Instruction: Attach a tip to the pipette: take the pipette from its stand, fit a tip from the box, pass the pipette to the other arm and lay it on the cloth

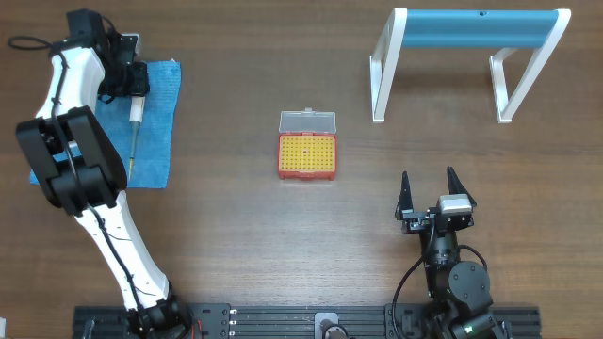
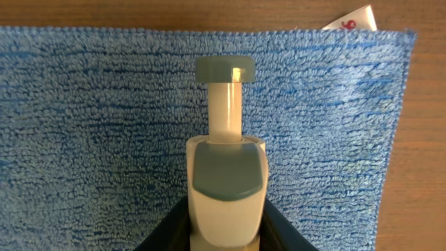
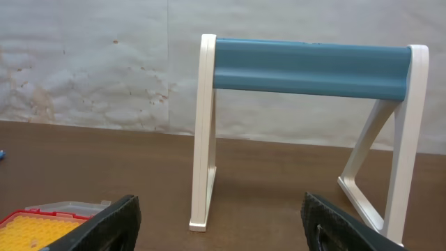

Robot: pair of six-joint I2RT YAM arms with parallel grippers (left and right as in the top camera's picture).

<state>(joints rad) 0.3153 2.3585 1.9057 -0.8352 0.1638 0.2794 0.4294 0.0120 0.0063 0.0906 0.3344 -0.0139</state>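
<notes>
We see the left gripper (image 1: 136, 87) at far left clamped on the pipette (image 1: 135, 122), which points nearward over the cloth (image 1: 162, 113); the right gripper (image 1: 428, 179) gapes empty.

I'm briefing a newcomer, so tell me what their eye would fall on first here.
The blue cloth at the table's far left draws the eye first, with the left end effector gripping the pipette over it. Next come the orange tip box, lid open, mid-table, and the blue-and-white stand at the far right, with the right end effector open short of it.
</notes>
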